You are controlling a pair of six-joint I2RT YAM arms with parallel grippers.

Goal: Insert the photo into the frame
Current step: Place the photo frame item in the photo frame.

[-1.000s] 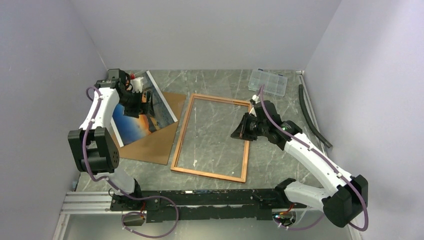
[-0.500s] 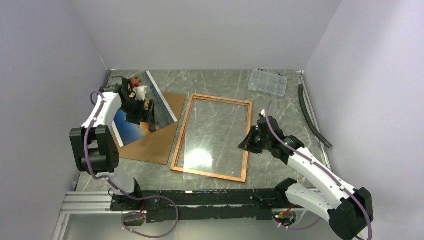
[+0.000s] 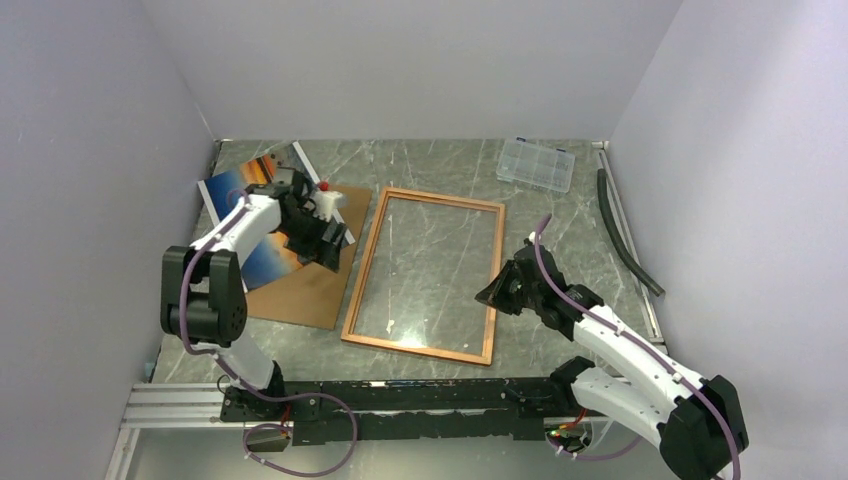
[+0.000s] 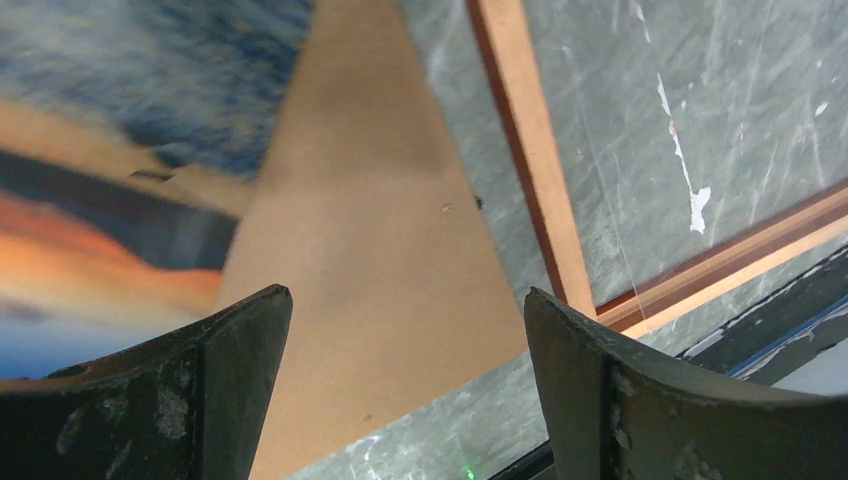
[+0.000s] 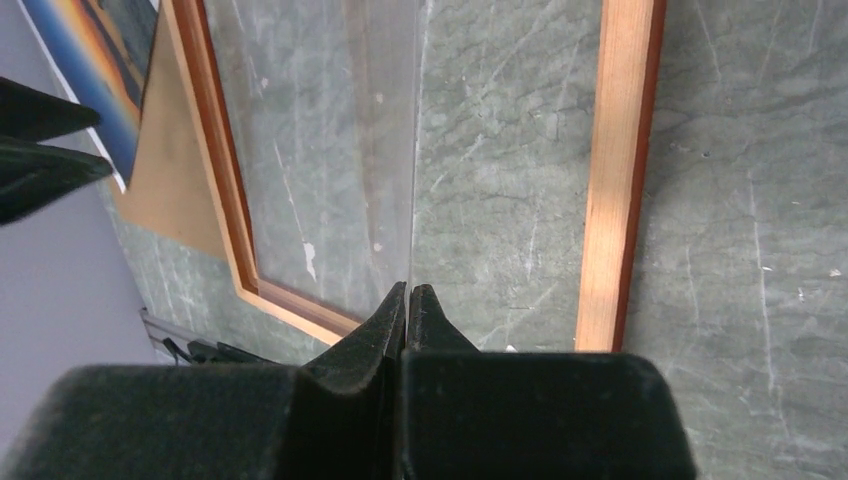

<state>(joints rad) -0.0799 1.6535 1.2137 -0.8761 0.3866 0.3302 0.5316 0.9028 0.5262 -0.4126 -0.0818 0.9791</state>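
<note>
The photo, an orange sunset print, lies face up on the brown backing board at the left. It also shows in the left wrist view. My left gripper is open and empty above the board's right part, between the photo and the frame. The frame lies flat mid-table. My right gripper is shut on the right edge of a clear pane, held over the frame's opening beside its right border.
A clear plastic compartment box sits at the back right. A black hose lies along the right wall. The black arm rail runs along the near edge. Walls close in on the left, back and right.
My left gripper has swung right from over the photo to over the board's right edge. My right gripper has pulled back toward the near side along the frame's right border, still holding the pane.
</note>
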